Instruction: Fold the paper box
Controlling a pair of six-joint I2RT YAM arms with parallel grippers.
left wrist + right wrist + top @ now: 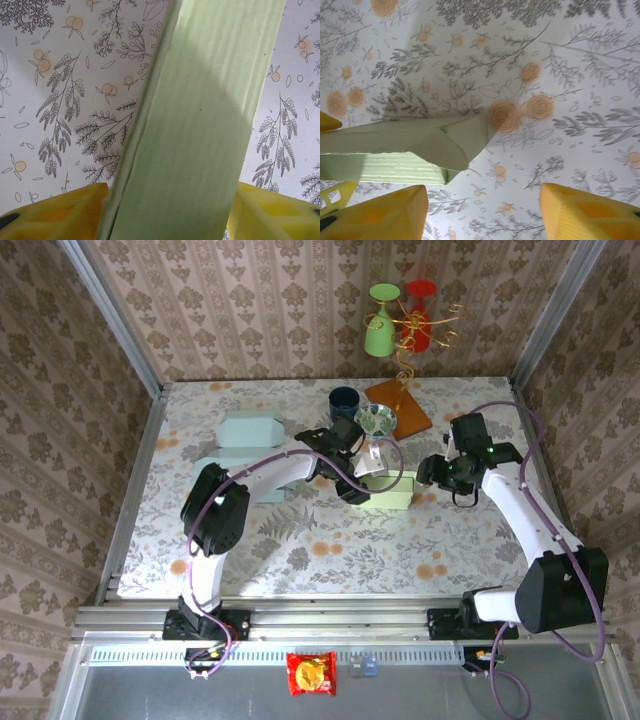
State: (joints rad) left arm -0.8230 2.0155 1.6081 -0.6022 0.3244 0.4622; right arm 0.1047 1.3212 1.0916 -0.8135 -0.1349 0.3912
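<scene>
- The left gripper [170, 212] is clamped on the box [200, 125]. Its yellow fingers [55, 215] press the box's two opposite sides, with the jaws about half apart.
- From the left wrist, the pale green box runs straight away from the fingers, so the grip is across its short width.
- The right gripper [482, 212] stands open and holds nothing. Bare table [580, 75] shows between its fingers.
- From the right wrist, the box end lies ahead and to the left of the open jaws, near but not touching.
- A rounded flap [445, 147] sticks out at that end and looks untucked.
- From above, the box rests near the middle of the table, its long axis running left to right.
- The left gripper holds the box's left part from above, and the right gripper is just off its right end.
- The right arm is the nearer one to the loose end.
- The coming move likely turns on this: the flap faces the right gripper along the box's long axis, so a push leftward along that line should fold it in.
- The left grip should brace the box against sliding.
- Farther back, side by side, are a dark cup [345, 400] and a bowl [377, 421].
</scene>
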